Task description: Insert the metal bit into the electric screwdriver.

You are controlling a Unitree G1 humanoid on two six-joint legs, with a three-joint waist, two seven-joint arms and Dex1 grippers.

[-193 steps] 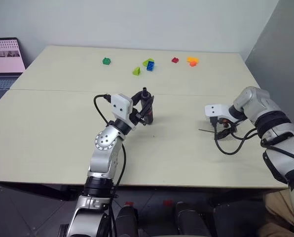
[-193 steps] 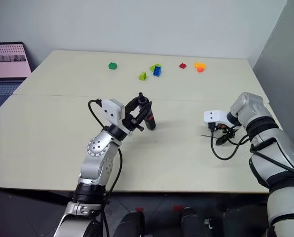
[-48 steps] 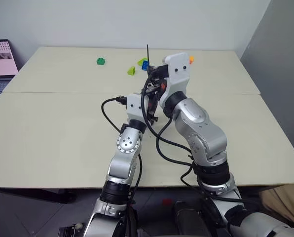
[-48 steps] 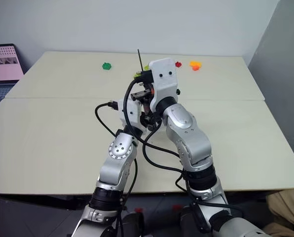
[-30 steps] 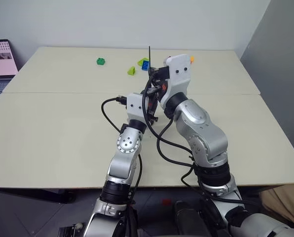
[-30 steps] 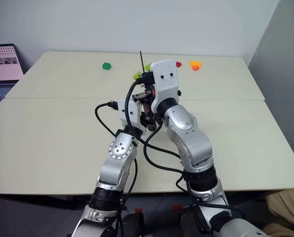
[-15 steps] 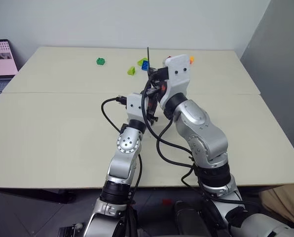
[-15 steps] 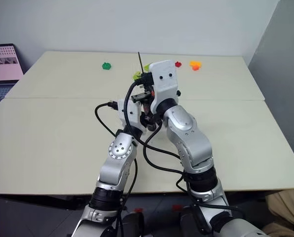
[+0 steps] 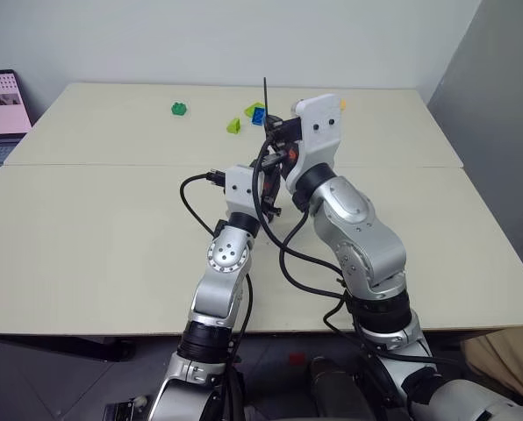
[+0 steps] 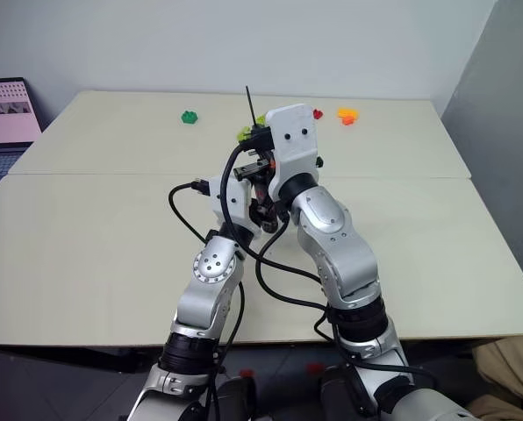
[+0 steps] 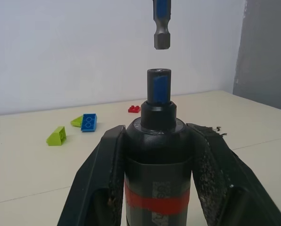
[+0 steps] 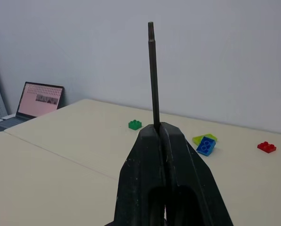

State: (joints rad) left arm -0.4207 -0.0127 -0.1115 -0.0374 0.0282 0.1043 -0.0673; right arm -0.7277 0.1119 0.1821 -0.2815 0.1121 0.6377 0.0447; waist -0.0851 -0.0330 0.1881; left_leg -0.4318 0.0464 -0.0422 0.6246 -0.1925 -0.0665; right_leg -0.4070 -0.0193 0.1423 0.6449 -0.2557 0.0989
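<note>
Left gripper point(image 11: 159, 188) clenched electric screwdriver point(image 11: 158, 155) upright, socket facing up to receive bit. Right gripper point(image 12: 160, 134) pinched metal bit point(image 12: 152, 75) vertically, lower hex end hanging just above socket, apart, roughly in line. Insertion judged not yet done.

Readable text: none on anything in view.
Laptop point(image 12: 39, 99): its screen, far off to the side of the right gripper point(image 12: 160, 129), shows a pink page with a row of tiny thumbnails; no letters or numbers can be made out.
Electric screwdriver point(image 11: 158, 155): clamped between the fingers of the left gripper point(image 11: 159, 146), it bears a red band and a grey band but no legible lettering or brand mark.
Metal bit point(image 12: 152, 70): standing up from the closed right fingertips, a blue mark on its lower part, no lettering.
Toy bricks point(image 12: 206, 145): beyond the grippers, no print.
</note>
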